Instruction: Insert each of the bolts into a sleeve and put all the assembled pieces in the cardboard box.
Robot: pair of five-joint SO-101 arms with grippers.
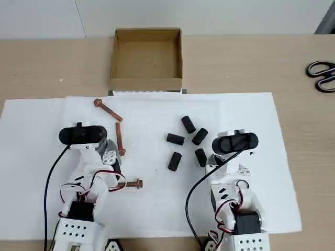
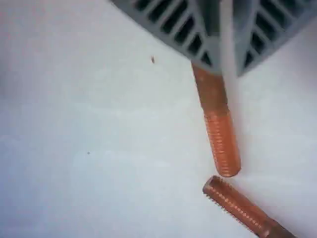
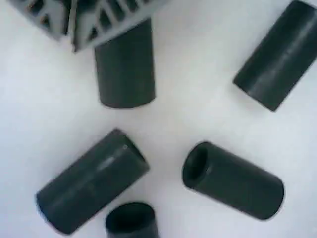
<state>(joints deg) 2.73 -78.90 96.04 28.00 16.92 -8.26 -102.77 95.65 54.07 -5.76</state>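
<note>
Three copper bolts lie on the white sheet: one (image 1: 107, 110) near the box, one (image 1: 120, 137) beside my left arm, one (image 1: 132, 183) close to its base. Several black sleeves (image 1: 175, 139) lie loose at the sheet's middle. The cardboard box (image 1: 146, 82) stands open behind the sheet. My left gripper (image 1: 111, 151) (image 2: 225, 67) is shut and hovers over the head end of the middle bolt (image 2: 218, 124); another bolt's threaded tip (image 2: 242, 208) lies just past it. My right gripper (image 1: 212, 161) (image 3: 74, 42) is shut above the nearest sleeve (image 3: 124, 74), covering one end of it.
The white sheet (image 1: 251, 115) covers the wooden table's front half. Scissors (image 1: 322, 76) lie at the far right edge. More sleeves (image 3: 233, 181) (image 3: 91, 188) (image 3: 277, 54) lie within a finger's width of each other. Both arms' cables hang near their bases.
</note>
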